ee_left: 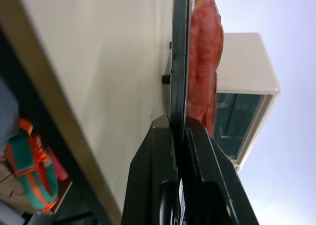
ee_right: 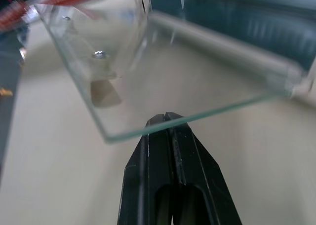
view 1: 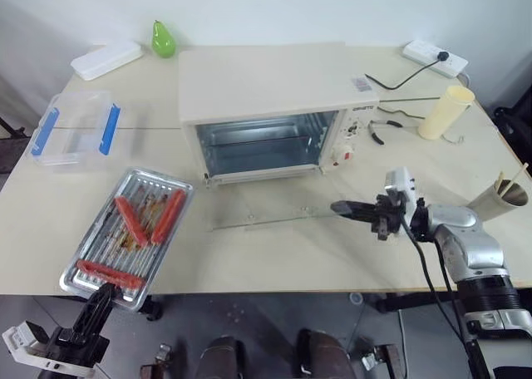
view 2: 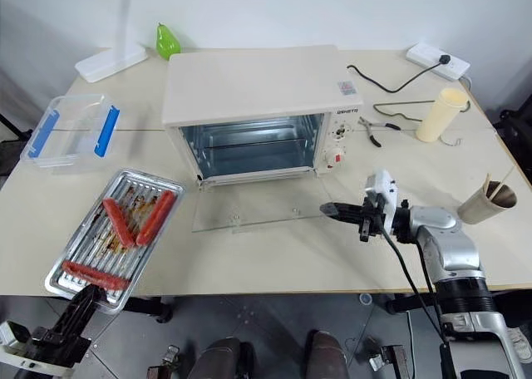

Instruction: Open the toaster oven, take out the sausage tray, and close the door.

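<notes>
I see the toaster oven (view 1: 274, 105) empty, door (view 2: 258, 206) down. Left gripper (view 1: 100, 300) clamps the sausage tray (view 1: 129, 233) – three sausages inside – right gripper (view 2: 326, 209) closed, empty.

You have a cream table (view 1: 274, 263) carrying the toaster oven (view 1: 266, 105), the sausage tray (view 1: 129, 233) near the front left edge, a clear box with blue clips (view 1: 73, 130), a green pear (view 1: 163, 40), a power strip (view 1: 434, 57), pliers (view 1: 378, 130) and two cups (view 1: 445, 113).
</notes>
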